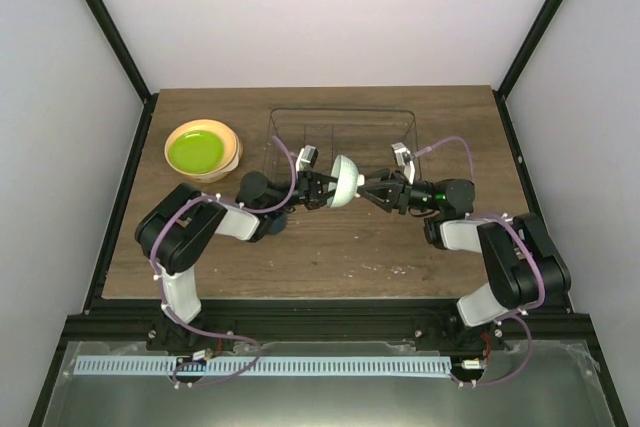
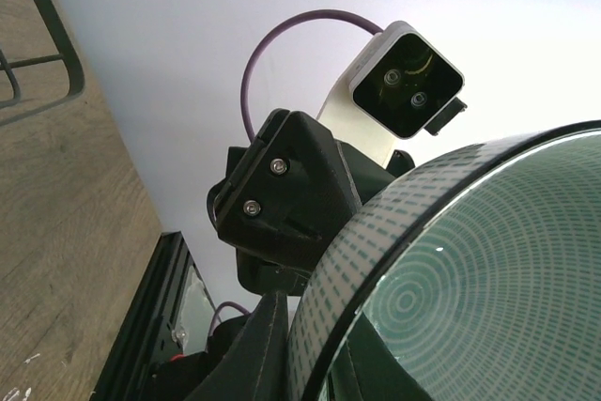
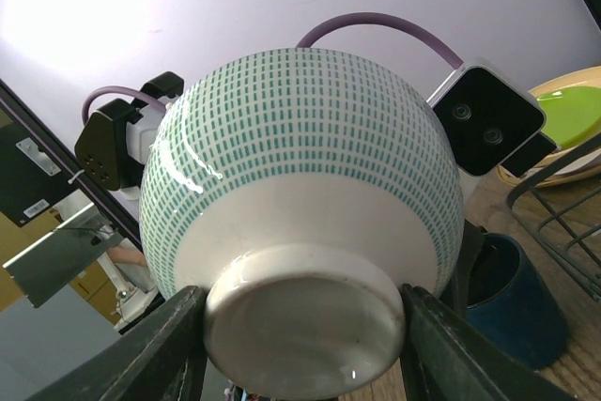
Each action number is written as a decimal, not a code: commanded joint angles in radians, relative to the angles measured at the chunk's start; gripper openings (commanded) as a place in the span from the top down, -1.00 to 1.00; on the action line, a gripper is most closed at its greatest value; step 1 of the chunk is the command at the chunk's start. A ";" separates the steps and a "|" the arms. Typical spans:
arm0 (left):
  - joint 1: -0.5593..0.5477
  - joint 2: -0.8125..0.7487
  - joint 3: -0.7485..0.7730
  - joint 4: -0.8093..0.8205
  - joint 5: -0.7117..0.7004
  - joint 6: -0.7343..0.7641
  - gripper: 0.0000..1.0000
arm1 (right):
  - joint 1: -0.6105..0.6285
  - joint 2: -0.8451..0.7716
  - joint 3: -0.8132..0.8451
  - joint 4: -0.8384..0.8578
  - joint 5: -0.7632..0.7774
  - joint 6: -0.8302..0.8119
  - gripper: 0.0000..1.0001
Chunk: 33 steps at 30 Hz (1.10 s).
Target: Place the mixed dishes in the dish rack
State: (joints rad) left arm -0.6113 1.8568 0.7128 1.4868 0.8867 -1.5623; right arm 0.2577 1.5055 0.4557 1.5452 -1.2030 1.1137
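The pale mint bowl (image 1: 346,181) with green dashes is held on its side in the air, just in front of the wire dish rack (image 1: 340,127). My left gripper (image 1: 325,190) is shut on the bowl's rim (image 2: 376,260), one finger inside and one outside. My right gripper (image 1: 368,190) is shut on the bowl's foot ring (image 3: 300,326) from the other side. The lime-green plate (image 1: 197,150) lies on top of the peach-orange plate (image 1: 172,143) at the back left. The dark blue mug (image 3: 512,302) stands on the table under the left arm.
The rack's wire edge shows in the right wrist view (image 3: 554,223) and in the left wrist view (image 2: 38,63). The plate stack lies left of the rack. The wooden table (image 1: 340,257) has black frame rails along its sides.
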 commanded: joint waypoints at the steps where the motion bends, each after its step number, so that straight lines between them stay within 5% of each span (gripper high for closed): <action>1: -0.054 0.010 0.055 0.116 0.011 0.037 1.00 | 0.048 0.041 0.037 0.325 0.006 -0.001 -0.01; 7: -0.059 0.032 0.049 0.116 0.016 0.045 0.99 | 0.053 0.076 0.065 0.325 0.012 -0.007 0.03; 18: -0.032 0.020 0.001 0.117 0.019 0.054 0.33 | 0.026 0.160 0.135 0.323 0.021 -0.009 0.10; 22: 0.013 -0.004 -0.027 0.116 0.024 0.053 0.26 | -0.025 0.142 0.133 0.302 0.010 -0.007 0.14; 33: 0.099 -0.037 -0.072 0.116 0.052 0.035 -0.03 | -0.137 0.030 0.154 0.029 -0.028 -0.125 0.14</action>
State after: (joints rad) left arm -0.5426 1.8538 0.6659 1.4967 0.9112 -1.5345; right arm 0.1593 1.6066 0.5629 1.5406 -1.2453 1.0725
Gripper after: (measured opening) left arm 0.499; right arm 0.530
